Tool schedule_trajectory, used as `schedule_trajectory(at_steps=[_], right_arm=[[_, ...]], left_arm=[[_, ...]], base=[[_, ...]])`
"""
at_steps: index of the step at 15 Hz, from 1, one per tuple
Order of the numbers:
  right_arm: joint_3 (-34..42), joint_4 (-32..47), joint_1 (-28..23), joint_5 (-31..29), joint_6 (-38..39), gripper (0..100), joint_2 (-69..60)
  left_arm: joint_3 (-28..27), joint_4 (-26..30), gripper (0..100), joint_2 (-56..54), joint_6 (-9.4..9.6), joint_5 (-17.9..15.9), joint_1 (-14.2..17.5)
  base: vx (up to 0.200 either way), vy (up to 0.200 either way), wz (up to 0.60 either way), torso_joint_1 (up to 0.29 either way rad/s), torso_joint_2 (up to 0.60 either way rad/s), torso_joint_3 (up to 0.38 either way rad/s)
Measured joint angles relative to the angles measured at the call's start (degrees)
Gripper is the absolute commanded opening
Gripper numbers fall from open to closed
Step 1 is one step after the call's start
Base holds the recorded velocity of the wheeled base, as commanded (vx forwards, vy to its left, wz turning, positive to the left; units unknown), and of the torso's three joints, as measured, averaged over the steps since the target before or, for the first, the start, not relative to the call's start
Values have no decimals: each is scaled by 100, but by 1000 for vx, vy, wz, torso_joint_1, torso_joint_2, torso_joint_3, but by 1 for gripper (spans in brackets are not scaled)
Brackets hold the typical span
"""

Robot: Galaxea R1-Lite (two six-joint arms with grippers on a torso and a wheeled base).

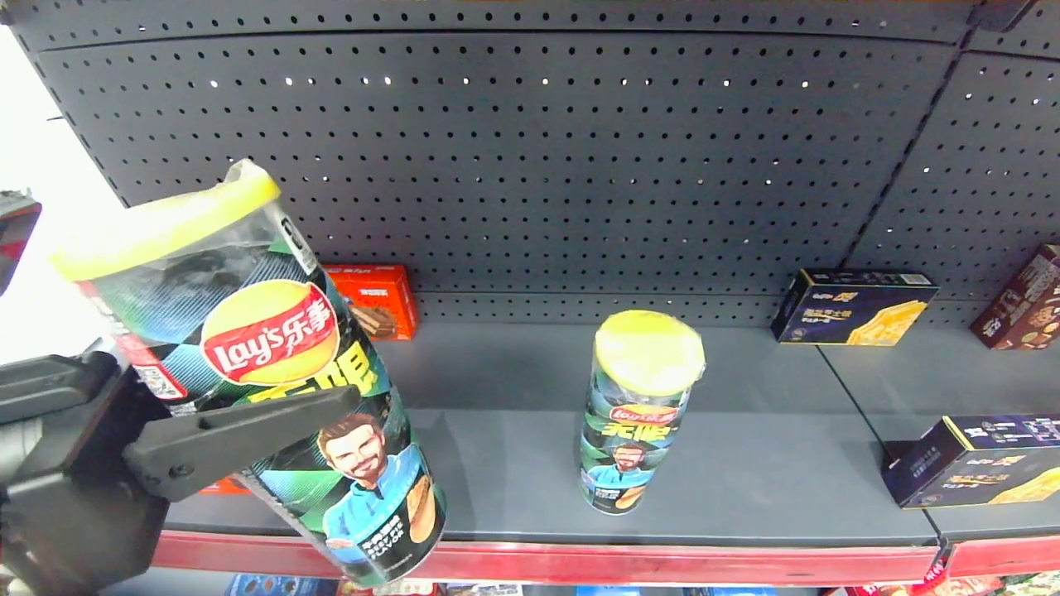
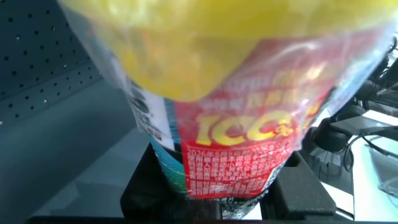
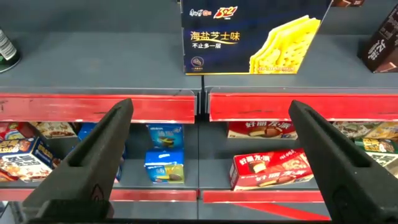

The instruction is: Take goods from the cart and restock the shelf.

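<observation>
A tall chip can (image 1: 248,331) with a yellow lid leans tilted over the front left of the grey shelf board (image 1: 513,463). My left gripper (image 1: 281,418) is shut on its middle. The left wrist view looks up the can (image 2: 236,124) from the left gripper (image 2: 224,193), whose black fingers (image 2: 298,193) press on both sides of it. A second, matching can (image 1: 638,414) stands upright mid-shelf, apart from the held one. My right gripper (image 3: 211,106) is open with nothing between its fingers, in front of the shelf's red front edge (image 3: 261,106).
An orange box (image 1: 377,298) stands at the back left. A dark box with yellow crackers (image 1: 853,306) and a brown box (image 1: 1023,302) are at the back right, another dark box (image 1: 977,459) front right. Lower shelves hold several snack boxes (image 3: 270,169).
</observation>
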Motion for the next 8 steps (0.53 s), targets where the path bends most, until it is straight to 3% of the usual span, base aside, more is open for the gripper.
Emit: schedule_trajectory(at_steps=[3,6,8], right_arm=[[0,0,0,2,-2,100,0],[0,-2,0,2,0,100,0],[0,-2,-2,5,0,100,0]], left_arm=[[-534,-30,0,568,107,-87,96],[-1273,0,0,1334,405,-111,149],[-1651,285,0,1753,591,-223,-22]], base=[[0,0,0,0,0,0],[0,0,0,0,0,0],[0,0,0,0,0,0]])
